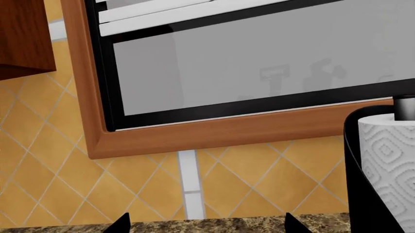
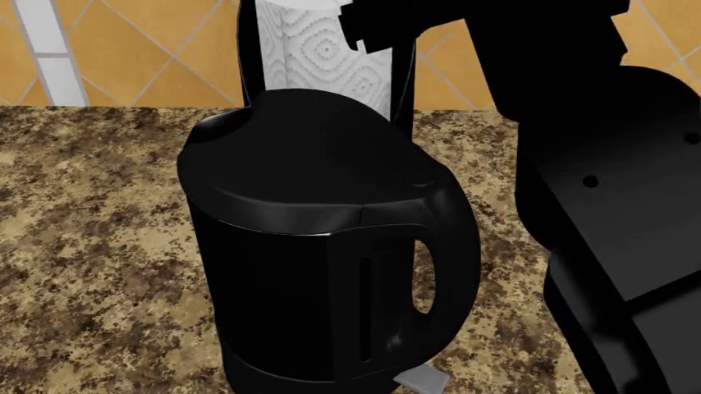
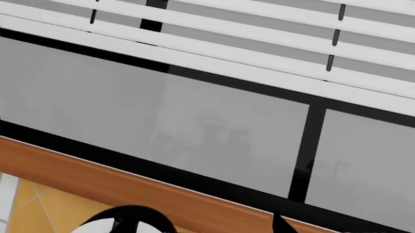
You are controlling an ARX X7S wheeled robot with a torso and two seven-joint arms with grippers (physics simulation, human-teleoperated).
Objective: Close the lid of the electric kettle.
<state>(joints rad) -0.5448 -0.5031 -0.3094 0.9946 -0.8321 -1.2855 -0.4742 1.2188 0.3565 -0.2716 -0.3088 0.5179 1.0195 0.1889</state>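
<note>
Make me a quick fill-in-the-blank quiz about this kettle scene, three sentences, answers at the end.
1. The lid of the electric kettle is ____.
2. Right behind the kettle stands a roll of ____ towel.
3. The kettle stands on a speckled ____ countertop.

Missing words: closed; paper; granite

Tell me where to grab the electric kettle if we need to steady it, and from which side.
Take the loop handle of the electric kettle, coming from the robot's right front. The handle faces that way, and its upright bar with an open gap suits the jaws. The body is wide, rounded and glossy, and a paper towel roll stands close behind.
</note>
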